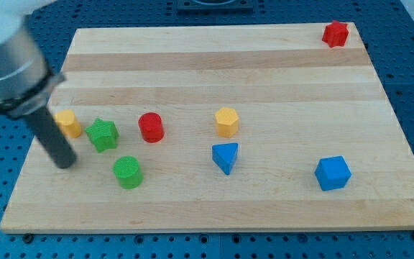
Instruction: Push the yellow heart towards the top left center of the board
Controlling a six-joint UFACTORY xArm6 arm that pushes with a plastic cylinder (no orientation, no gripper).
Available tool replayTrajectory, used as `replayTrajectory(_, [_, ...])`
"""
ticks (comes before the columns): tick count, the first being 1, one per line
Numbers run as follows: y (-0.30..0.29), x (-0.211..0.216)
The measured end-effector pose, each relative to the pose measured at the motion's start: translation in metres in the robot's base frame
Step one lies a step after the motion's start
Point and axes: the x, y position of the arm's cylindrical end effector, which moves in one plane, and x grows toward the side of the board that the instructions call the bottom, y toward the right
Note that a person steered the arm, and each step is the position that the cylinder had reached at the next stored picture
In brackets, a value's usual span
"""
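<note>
A yellow block, which looks like the heart, sits near the board's left edge, partly hidden by my rod. My tip rests on the board just below and slightly left of it, close but apart from it as far as I can tell. A green star lies right beside the yellow block on its right. A second yellow block, a hexagon, sits at mid board.
A red cylinder sits right of the green star. A green cylinder lies below them. A blue triangle and a blue cube are toward the bottom right. A red star is at the top right corner of the wooden board.
</note>
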Motion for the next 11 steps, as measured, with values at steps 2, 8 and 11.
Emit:
replayTrajectory(2, [-0.039,-0.001])
replayTrajectory(8, [0.027,-0.104])
replayTrajectory(11, [0.014,-0.121])
